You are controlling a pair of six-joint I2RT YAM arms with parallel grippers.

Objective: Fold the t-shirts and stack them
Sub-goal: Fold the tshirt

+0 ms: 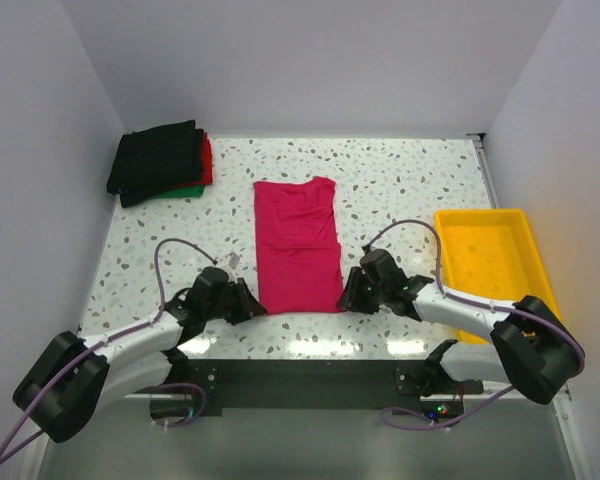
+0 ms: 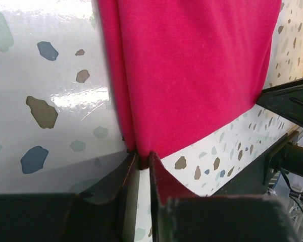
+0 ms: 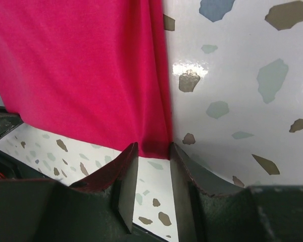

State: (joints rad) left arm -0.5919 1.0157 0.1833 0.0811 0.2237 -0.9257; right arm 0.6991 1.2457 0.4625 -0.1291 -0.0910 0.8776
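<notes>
The pink shirt lies in the middle of the table, folded lengthwise into a long strip that runs from 12 o'clock at the far end to 6 o'clock at the near end. Its near edge is flat on the speckled top.

At the strip's 7 o'clock corner sits the left gripper. In the left wrist view the left gripper has its fingers drawn close together, with the shirt's corner pinched between the tips. At the 5 o'clock corner sits the right gripper. In the right wrist view the right gripper has its fingers somewhat apart with the cloth corner between the tips. Whether they press on it I cannot tell.

At 10 o'clock from the pink shirt, well apart in the far left corner, is a pile. A black shirt is on top, a red shirt shows under it and a green shirt is at the bottom. At 3 to 4 o'clock, near the table's right edge, stands a yellow tray.
</notes>
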